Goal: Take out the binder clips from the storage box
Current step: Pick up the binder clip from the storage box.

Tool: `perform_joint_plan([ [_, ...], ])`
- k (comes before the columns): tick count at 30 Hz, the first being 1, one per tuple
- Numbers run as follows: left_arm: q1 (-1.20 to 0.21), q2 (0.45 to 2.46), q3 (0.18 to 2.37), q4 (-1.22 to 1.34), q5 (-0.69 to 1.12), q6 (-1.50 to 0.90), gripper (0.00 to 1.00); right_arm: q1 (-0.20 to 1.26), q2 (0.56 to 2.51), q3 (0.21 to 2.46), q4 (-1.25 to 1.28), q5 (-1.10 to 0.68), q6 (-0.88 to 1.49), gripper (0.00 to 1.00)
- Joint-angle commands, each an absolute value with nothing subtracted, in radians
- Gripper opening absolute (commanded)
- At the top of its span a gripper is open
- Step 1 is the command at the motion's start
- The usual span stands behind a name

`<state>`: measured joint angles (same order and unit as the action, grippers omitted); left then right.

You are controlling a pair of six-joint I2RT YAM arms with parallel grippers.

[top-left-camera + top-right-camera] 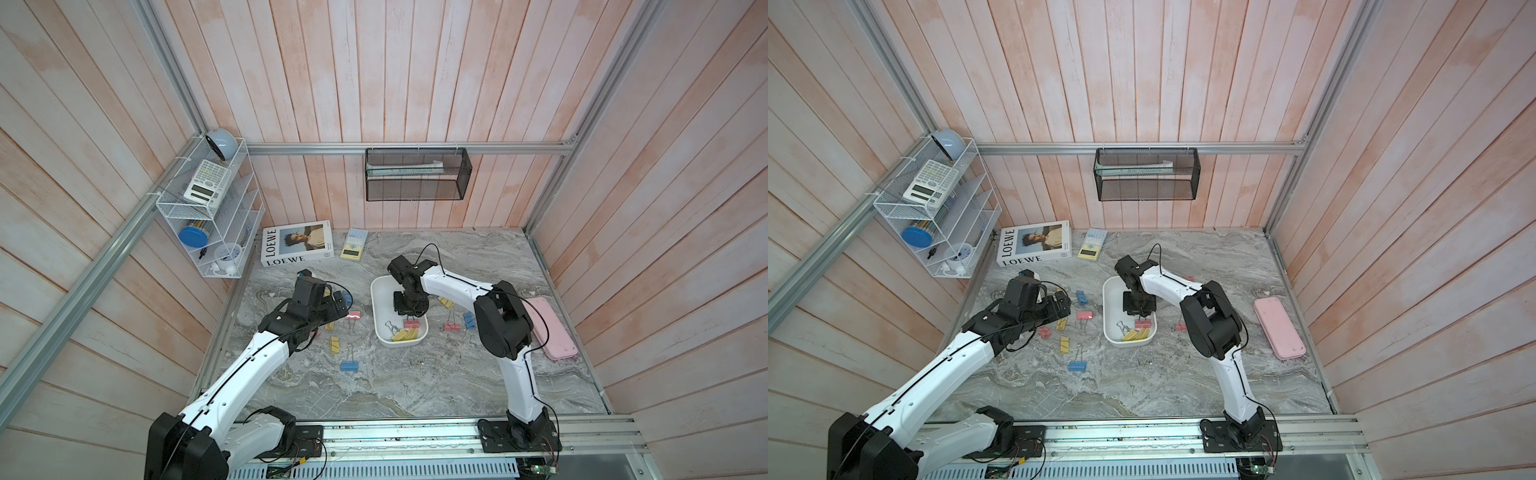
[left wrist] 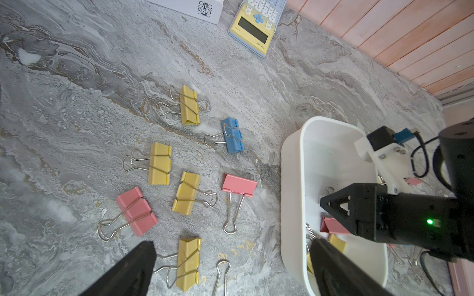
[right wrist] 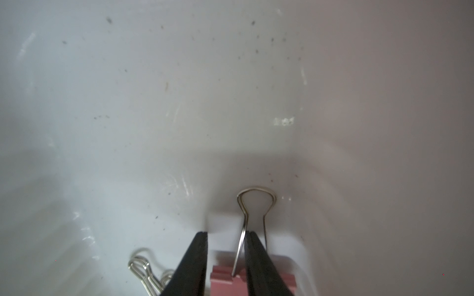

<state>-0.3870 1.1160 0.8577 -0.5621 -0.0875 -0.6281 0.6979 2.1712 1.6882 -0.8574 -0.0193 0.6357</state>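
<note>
The right arm's black fingers (image 3: 192, 261) straddle a pink binder clip (image 3: 221, 275) in the shallow white plastic storage box (image 1: 379, 311), close about its wire handle, likely to lift it. Whether they pinch, I cannot tell. The left fingers (image 2: 128, 271) hang spread above pastel clips (image 2: 159, 166) on the grey marbled desk (image 1: 415, 382), ringed by pink plank walls (image 1: 415, 83).

Storage box (image 3: 179, 102): white, speckled floor fills the frame. Right gripper (image 3: 225, 233): 2 black fingers (image 3: 189, 261), lower centre, straddling 1 pink binder clip (image 3: 221, 280). Silver wire handles (image 3: 143, 269), lower left.
</note>
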Motion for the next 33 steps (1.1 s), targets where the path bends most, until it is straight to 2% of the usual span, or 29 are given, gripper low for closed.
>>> perform_joint_plan([
  [1,-0.383,1.104,0.850,-0.559,-0.108,-0.613,1.00,0.698,2.149,1.681,-0.882,-0.003,0.647,0.30],
  [14,-0.383,1.100,0.847,-0.558,-0.105,-0.614,1.00,0.694,2.150,1.658,-0.869,-0.017,0.656,0.30],
  [19,-0.382,1.094,0.847,-0.566,-0.110,-0.612,1.00,0.694,2.173,1.659,-0.850,-0.033,0.663,0.16],
  [23,-0.383,1.091,0.849,-0.570,-0.112,-0.609,1.00,0.694,2.173,1.670,-0.851,-0.044,0.663,0.00],
  [33,-0.383,1.116,0.869,-0.551,-0.097,-0.608,1.00,0.690,2.020,1.753,-0.908,0.020,0.624,0.00],
])
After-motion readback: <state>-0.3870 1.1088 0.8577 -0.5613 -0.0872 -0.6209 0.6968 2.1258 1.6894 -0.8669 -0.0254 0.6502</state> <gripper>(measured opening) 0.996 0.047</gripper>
